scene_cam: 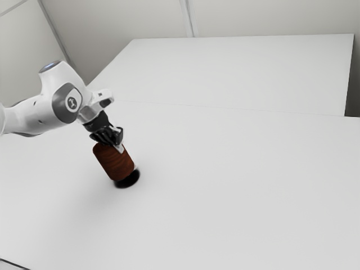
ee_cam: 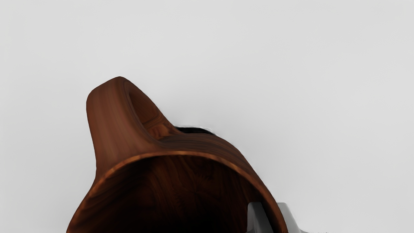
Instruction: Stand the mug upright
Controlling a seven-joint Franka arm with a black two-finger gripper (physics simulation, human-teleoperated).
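Mug (scene_cam: 114, 162): part-upright, tilted, mouth up
Jaws (ee_cam: 271, 207): nr. shut, gripping wall @ rim
Left: straighten, base flat on desk (scene_cam: 225, 197), release

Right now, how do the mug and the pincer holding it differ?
Colour: the mug is reddish-brown with wood grain, while the pincer is black with pale grey fingertips.
Shape: the mug is a round, hollow cup with a looped handle; the pincer has two narrow fingers.
Role: the pincer grips, one finger inside the mug and one outside; the mug's wall is what gets pinched.
Shared: both are tilted.
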